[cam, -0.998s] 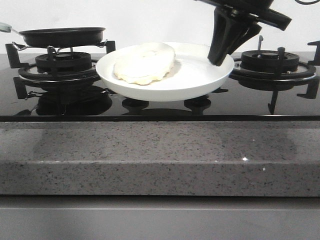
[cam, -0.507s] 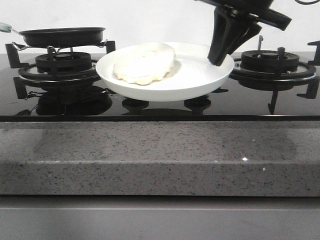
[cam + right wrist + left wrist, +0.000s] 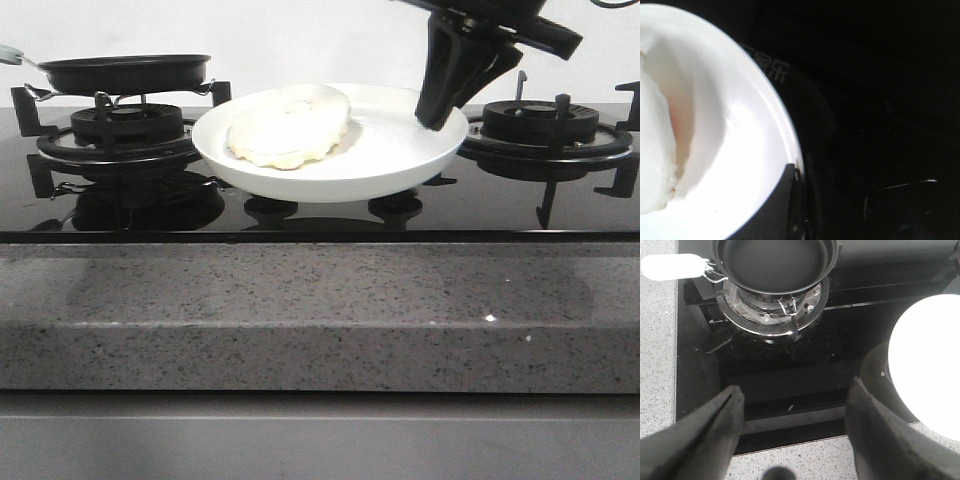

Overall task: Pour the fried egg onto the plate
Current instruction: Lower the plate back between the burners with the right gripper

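Observation:
The white plate (image 3: 330, 185) sits between the two burners over the black glass hob. The fried egg (image 3: 288, 128) lies on its left half, pale side up, partly resting against the rim. My right gripper (image 3: 438, 118) comes down from above and is shut on the plate's right rim. The right wrist view shows two fingers pinching the rim of the plate (image 3: 740, 150), with the egg (image 3: 652, 150) at the edge. My left gripper (image 3: 795, 395) hangs open and empty above the hob's front edge, apart from the plate (image 3: 930, 365).
An empty black frying pan (image 3: 125, 72) stands on the left burner (image 3: 125, 125), its pale handle (image 3: 670, 266) pointing away from the plate. The right burner grate (image 3: 545, 125) rises just beside the right gripper. A speckled grey counter (image 3: 320, 310) runs along the front.

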Robot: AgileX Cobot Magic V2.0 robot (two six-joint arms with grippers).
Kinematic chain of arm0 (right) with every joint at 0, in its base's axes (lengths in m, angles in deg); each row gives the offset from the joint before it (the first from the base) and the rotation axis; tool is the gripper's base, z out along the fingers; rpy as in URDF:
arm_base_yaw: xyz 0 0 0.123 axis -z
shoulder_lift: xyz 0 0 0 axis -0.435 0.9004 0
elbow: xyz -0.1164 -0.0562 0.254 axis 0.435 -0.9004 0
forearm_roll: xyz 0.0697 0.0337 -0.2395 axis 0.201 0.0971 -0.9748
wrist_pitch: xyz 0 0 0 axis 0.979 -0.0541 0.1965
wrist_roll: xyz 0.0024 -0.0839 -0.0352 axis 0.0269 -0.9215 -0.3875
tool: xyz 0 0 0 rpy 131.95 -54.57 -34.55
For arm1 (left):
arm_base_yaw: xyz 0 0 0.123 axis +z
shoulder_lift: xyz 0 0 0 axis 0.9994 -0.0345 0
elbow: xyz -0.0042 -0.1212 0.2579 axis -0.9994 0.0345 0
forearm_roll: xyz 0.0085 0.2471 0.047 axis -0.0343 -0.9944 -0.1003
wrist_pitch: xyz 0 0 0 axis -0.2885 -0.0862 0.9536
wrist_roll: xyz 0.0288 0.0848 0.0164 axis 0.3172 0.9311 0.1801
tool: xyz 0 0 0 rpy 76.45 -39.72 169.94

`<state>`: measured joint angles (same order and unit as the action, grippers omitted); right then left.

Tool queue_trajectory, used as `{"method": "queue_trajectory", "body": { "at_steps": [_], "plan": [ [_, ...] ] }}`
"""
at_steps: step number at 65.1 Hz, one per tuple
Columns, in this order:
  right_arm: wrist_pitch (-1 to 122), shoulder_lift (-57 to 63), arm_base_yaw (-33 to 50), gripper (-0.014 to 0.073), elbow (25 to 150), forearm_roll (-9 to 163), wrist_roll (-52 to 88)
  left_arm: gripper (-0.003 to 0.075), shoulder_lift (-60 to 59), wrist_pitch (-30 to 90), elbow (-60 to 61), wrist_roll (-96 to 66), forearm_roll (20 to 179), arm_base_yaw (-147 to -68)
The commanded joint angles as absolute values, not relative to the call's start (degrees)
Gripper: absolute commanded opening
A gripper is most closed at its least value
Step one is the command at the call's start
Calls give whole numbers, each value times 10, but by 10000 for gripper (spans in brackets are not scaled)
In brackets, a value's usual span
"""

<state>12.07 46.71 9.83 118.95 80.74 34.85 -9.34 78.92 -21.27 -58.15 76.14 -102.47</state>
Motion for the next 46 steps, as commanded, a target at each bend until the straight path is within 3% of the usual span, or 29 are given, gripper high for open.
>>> {"method": "queue_trajectory", "body": {
  "at_steps": [1, 26, 46],
  "plan": [
    [150, 441, 102, -69, 1232, 819, 346, 430, -82, 757, -232, -588, 767, -1030],
    [148, 527, 137, -67, 1374, 820, 474, 430, -82, 757, -232, -588, 767, -1030],
    [173, 581, 149, -67, 1388, 820, 565, 430, -82, 757, -232, -588, 767, -1030]
  ]
}}
